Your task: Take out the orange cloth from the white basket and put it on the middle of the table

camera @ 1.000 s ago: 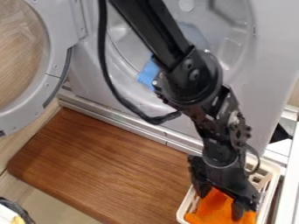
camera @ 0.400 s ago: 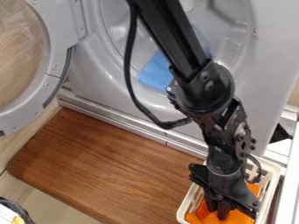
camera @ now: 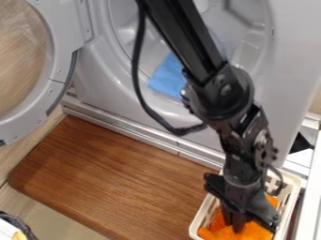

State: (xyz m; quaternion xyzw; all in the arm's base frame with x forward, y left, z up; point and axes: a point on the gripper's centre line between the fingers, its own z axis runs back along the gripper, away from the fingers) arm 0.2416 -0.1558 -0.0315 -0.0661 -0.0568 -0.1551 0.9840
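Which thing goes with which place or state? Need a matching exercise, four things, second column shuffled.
Things
1. Orange cloth
2. Blue cloth
3. Round door
4. Wooden board

Places or states
A. Swung open, at the view's left
B. Lying flat beside the basket
C. Inside the basket
D. At the grey machine's round opening

Pairs: 1-C, 2-D, 3-A, 4-B

Partly hidden near the tool [camera: 235, 227].
Cannot see its tips, sunk in the orange cloth [camera: 254, 231]; cannot follow the white basket [camera: 202, 216] past the bottom edge below, the blue cloth [camera: 166, 78] at upper left behind the arm [camera: 188, 42], or the round door [camera: 59, 77] beyond the left edge.
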